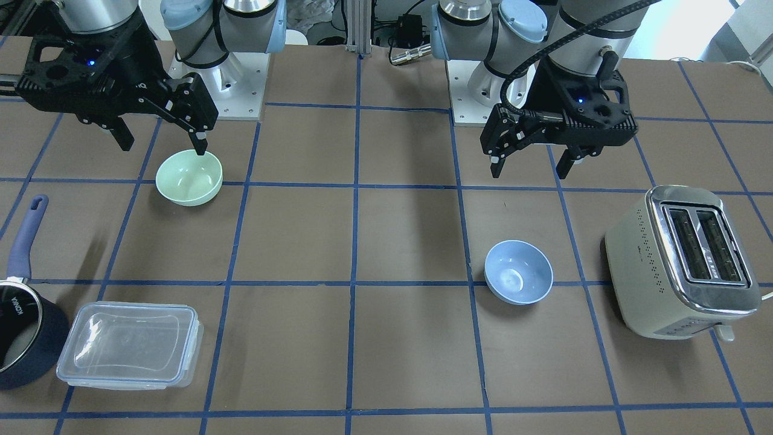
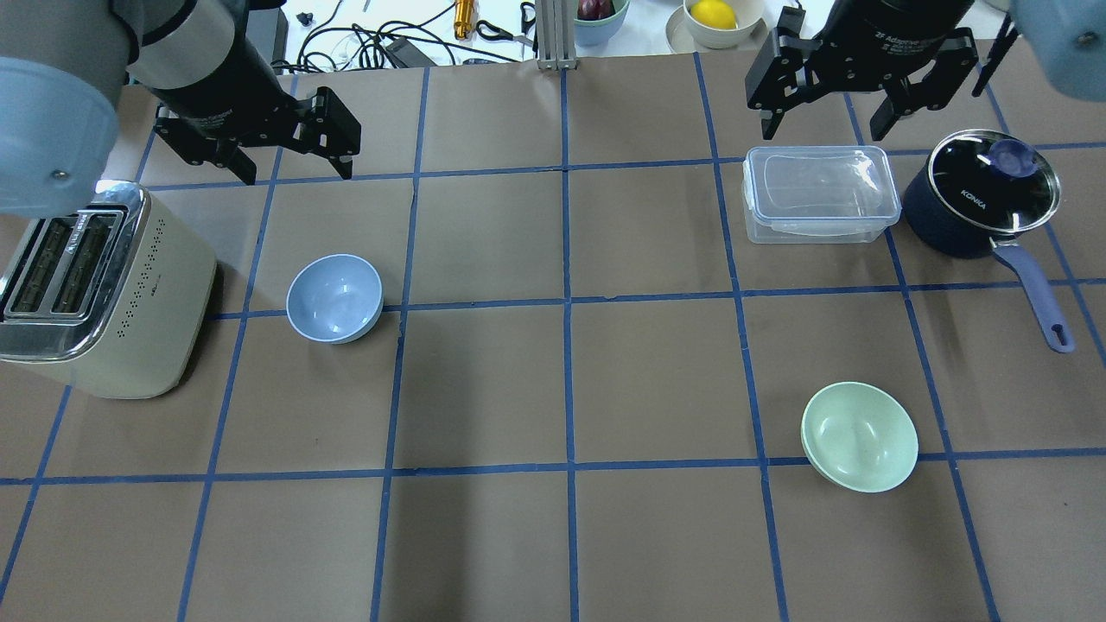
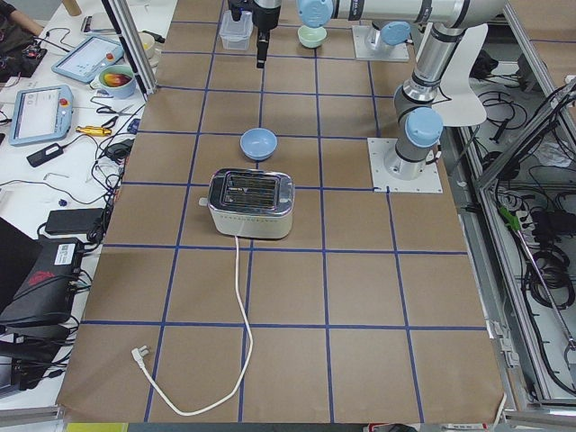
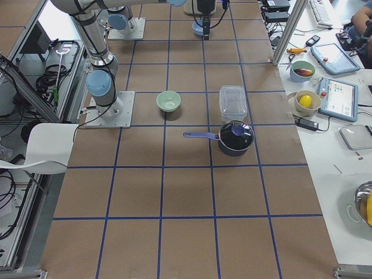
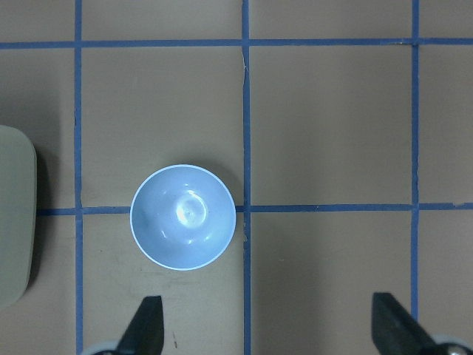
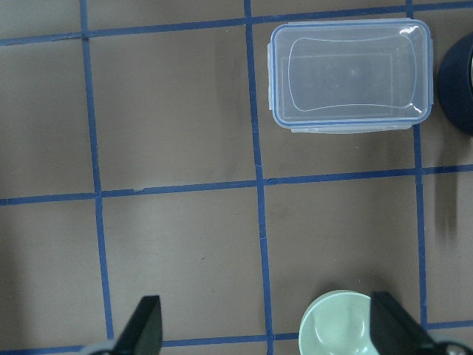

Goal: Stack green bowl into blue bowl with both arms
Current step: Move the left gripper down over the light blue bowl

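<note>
Jaws spread wide and empty on both the left arm [image 2: 226, 97] and the right arm [image 2: 890, 43], each hanging above the counter [image 2: 562, 389] and touching nothing. Green bowl [image 2: 860, 436] sits upright on the robot's right half, well apart from the blue bowl [image 2: 334, 298] — that one is upright on the left half, near the toaster [image 2: 104, 294]. Clear lidded container [image 2: 819, 192] and navy saucepan [image 2: 985, 199] stand side by side beyond the green bowl — farther from the robot.

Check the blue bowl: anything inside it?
Nothing. The blue bowl is empty, its inside all visible. The green bowl sits elsewhere. Only the table beneath is hidden.
</note>
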Tool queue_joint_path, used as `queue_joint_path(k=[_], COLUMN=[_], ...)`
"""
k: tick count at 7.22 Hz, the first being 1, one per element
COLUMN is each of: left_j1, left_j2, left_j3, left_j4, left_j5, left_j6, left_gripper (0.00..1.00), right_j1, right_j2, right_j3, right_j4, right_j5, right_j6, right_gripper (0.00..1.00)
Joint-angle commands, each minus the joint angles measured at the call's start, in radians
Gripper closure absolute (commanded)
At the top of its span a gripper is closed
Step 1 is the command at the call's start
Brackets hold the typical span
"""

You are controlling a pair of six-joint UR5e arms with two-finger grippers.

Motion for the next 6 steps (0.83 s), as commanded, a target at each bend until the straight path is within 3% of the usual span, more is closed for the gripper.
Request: queue_joint_path(k=[1, 4, 6], left_j1=[0.000, -0.002, 0.006], left_j2=[0.009, 0.006, -0.037], left_j3=[-0.008, -0.022, -0.145], left_j4=[0.002, -0.004, 0.027], left_j5=[-0.001, 0.009, 0.005], left_j6=[0.000, 0.002, 0.000], left_gripper=[0.00, 0.00, 0.00], right_j1=[0.003, 0.003, 0.003], right_j2=[0.005, 0.005, 0.005], right_j3=[0.000, 0.002, 0.002], right_j4=[0.010, 0.010, 0.012], right_j5=[0.000, 0.000, 0.000], right_j6=[-0.004, -0.004, -0.004], right_gripper=[0.00, 0.00, 0.00])
